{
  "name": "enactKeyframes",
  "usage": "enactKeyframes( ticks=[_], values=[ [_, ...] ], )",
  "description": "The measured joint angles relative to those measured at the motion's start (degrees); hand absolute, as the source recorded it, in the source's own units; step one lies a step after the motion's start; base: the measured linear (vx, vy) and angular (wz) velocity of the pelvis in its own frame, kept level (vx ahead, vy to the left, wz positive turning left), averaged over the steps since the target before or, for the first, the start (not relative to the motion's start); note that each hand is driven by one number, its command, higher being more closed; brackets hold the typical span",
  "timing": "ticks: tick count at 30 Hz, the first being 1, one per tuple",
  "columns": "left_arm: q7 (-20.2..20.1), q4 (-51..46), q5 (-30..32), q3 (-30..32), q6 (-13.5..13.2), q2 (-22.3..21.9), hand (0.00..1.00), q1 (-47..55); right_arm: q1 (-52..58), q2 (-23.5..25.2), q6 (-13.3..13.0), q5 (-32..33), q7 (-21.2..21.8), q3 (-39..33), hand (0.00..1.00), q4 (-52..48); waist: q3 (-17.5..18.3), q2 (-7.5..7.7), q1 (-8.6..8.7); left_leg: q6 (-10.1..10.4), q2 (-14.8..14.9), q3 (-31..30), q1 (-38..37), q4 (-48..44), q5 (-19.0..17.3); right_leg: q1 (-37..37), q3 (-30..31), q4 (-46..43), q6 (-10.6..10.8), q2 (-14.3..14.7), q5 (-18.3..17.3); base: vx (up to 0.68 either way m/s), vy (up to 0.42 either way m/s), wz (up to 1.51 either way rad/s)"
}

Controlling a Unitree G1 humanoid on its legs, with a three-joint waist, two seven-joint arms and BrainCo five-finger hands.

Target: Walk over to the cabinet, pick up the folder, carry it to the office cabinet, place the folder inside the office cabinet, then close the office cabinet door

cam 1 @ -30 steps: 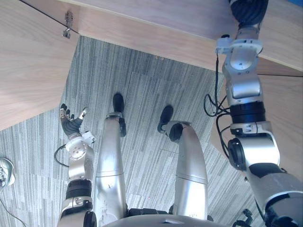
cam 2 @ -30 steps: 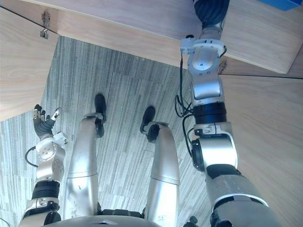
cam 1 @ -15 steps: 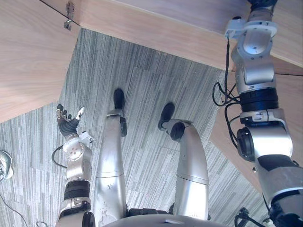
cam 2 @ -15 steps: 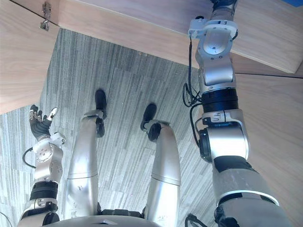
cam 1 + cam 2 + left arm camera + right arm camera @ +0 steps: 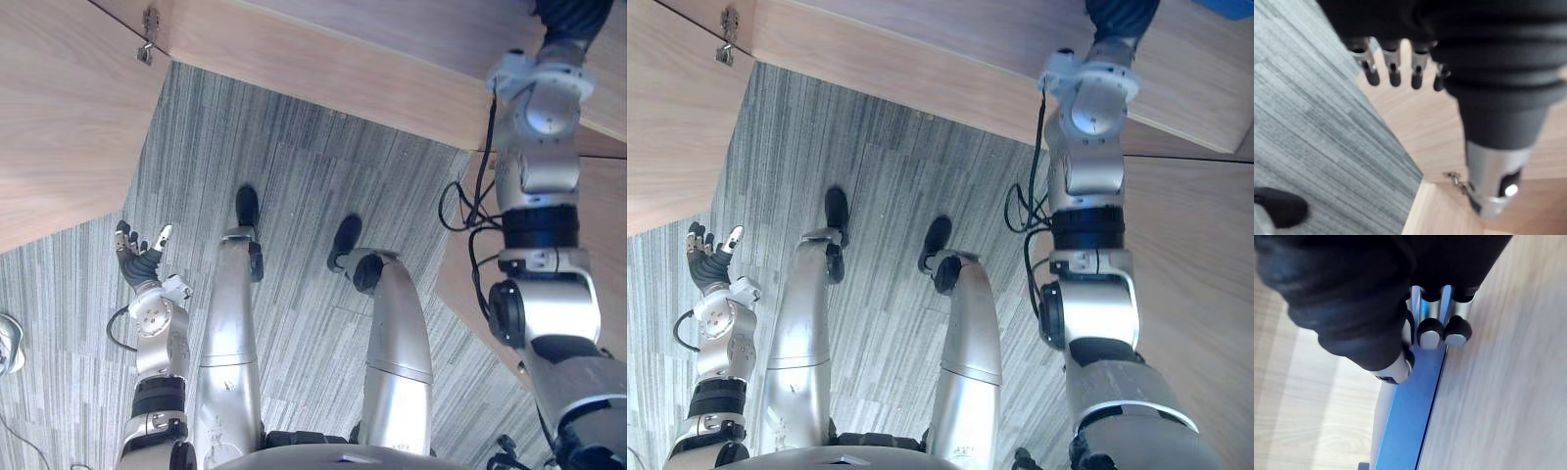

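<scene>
The blue folder [image 5: 1409,428] lies along a light wooden surface, and its corner also peeks in at the top right of the right eye view [image 5: 1236,7]. My right hand [image 5: 1352,293] is shut on the folder's edge, its dark-tipped fingers [image 5: 1431,330] curled over it. The right arm reaches far up over the wooden cabinet top [image 5: 392,39], with only the hand's dark cover [image 5: 1122,15] showing there. My left hand [image 5: 138,257] hangs low at my left side over the grey carpet, open and holding nothing, fingers [image 5: 1393,71] straight.
A wooden cabinet door [image 5: 59,127] with a metal hinge [image 5: 148,46] stands open on the left. Another wooden panel [image 5: 1205,274] runs down the right side behind my right arm. Grey carpet [image 5: 294,176] lies between them. A white shoe [image 5: 5,345] sits at the left edge.
My right arm has swung to the right and reached further over the cabinet top. The left hand has drifted slightly left and stays open.
</scene>
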State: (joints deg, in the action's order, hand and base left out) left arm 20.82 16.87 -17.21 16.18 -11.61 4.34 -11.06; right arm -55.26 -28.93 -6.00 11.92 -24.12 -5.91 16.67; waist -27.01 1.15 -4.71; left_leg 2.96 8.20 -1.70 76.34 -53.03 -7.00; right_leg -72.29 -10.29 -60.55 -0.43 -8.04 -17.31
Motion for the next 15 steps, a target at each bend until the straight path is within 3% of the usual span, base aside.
enactKeyframes(
  ticks=[6, 9, 13, 15],
  values=[
    [0.0, -0.2, 0.6, 0.0, 0.4, 0.1, 0.00, -0.6, 11.4, 3.7, -0.4, -1.6, -0.1, -1.5, 1.00, -11.2, 0.0, 0.02, 0.36, 0.0, 0.8, 0.7, -2.9, 0.1, -0.9, 2.4, 0.6, 0.4, 0.5, 0.6, -0.4, -0.02, 0.012, -0.09],
    [0.0, -0.3, 0.7, 0.0, 0.7, 0.1, 0.00, -0.6, 18.1, 6.3, -0.8, -5.5, 0.2, -1.0, 1.00, -17.7, 0.0, 0.05, 0.35, 0.3, 1.4, 0.6, -4.3, 0.1, -1.1, 3.8, 0.7, 0.8, 0.5, 1.5, -0.4, 0.01, -0.004, -0.09],
    [-0.5, -0.3, 3.1, -0.1, 1.8, -0.5, 0.00, -0.5, 28.1, 9.5, -2.3, -10.9, 1.8, 3.4, 1.00, -25.2, 0.1, 0.19, 0.97, 0.7, 2.1, 0.7, -8.9, 0.2, -2.0, 8.6, 0.7, 1.9, 0.1, 2.3, -0.3, 0.03, -0.002, -0.08],
    [-1.6, 0.1, 4.7, -0.1, 2.2, -0.6, 0.00, 0.1, 34.5, 11.7, -3.6, -13.6, 3.6, 7.4, 1.00, -28.9, 1.2, 1.38, 1.32, 0.9, 2.7, 1.5, -12.7, 1.0, -3.5, 12.1, 0.8, 3.4, 0.2, 2.5, -1.0, 0.02, 0.004, -0.15]
  ],
)
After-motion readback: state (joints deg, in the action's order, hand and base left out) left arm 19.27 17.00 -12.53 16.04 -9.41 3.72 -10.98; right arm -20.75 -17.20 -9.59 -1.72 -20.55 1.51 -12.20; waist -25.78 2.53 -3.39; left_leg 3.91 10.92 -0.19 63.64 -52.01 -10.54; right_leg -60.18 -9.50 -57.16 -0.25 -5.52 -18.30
